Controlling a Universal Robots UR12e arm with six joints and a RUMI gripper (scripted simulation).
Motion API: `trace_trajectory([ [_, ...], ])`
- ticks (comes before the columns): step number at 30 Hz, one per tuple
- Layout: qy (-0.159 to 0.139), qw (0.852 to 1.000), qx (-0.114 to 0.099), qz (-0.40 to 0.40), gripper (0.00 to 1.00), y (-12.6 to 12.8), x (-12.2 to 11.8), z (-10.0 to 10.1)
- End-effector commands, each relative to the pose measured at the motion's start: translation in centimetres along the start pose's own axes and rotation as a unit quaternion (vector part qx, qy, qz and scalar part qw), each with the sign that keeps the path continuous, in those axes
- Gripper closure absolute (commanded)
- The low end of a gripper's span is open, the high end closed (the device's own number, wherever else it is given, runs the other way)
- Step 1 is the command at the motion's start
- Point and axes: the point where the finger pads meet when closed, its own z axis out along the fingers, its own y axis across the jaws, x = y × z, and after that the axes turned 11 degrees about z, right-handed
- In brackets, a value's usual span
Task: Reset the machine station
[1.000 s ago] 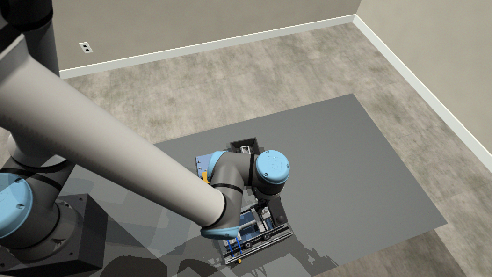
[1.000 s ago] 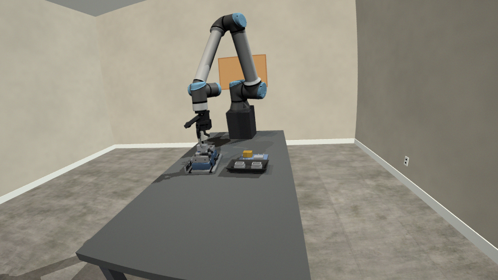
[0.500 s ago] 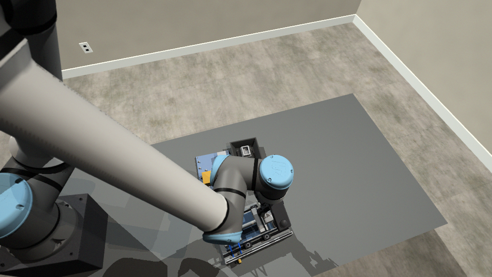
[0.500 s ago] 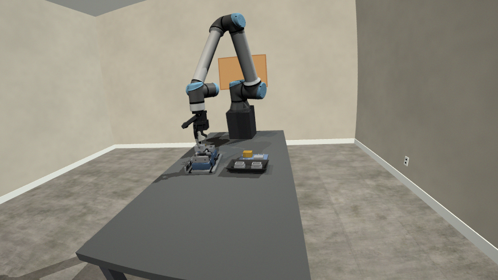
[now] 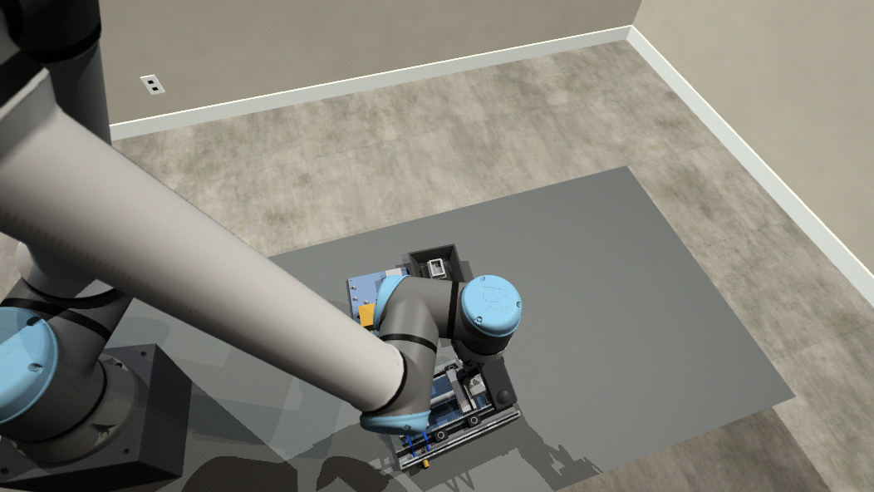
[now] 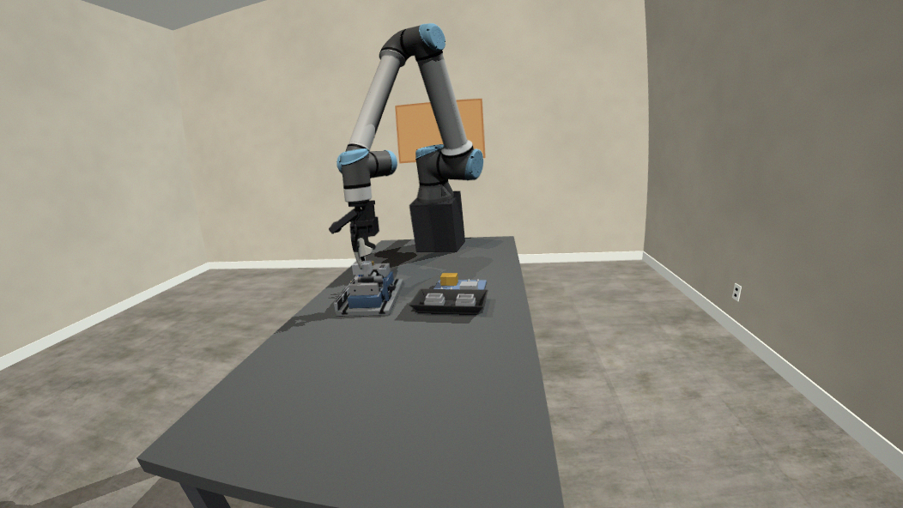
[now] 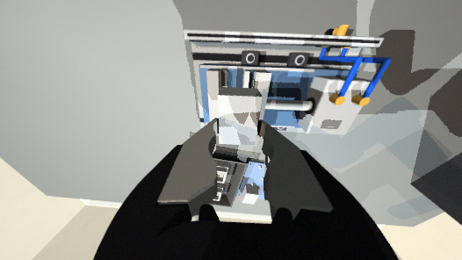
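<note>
My gripper point(image 7: 237, 120) is shut on a plain gray aluminum blank point(image 7: 239, 115) and holds it above the vise point(image 7: 281, 83), over the end away from the hoses. The vise's jaw block with blue hoses point(image 7: 335, 107) is at the right, and a pale rod point(image 7: 287, 105) lies across the gap between the jaws. In the exterior view the gripper point(image 6: 360, 251) hangs a little above the vise point(image 6: 367, 293). The black outfeed tray point(image 6: 449, 301) holds two pocketed parts point(image 6: 434, 299) point(image 6: 465, 299). A yellow brass blank point(image 6: 449, 278) sits on the blue infeed plate point(image 6: 465, 284).
In the top view my wrist and forearm cover most of the vise point(image 5: 458, 397) and part of the infeed plate point(image 5: 361, 297). The tray point(image 5: 434, 263) stands just beyond it. The robot's base point(image 6: 437, 220) stands at the table's far end.
</note>
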Motion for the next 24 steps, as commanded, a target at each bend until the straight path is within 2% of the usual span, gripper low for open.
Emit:
trace_trajectory([
  [1,0.0,1.0,0.001,0.0,1.0,-0.08,0.02,-0.08],
  [24,0.0,1.0,0.001,0.0,1.0,-0.08,0.02,0.26],
])
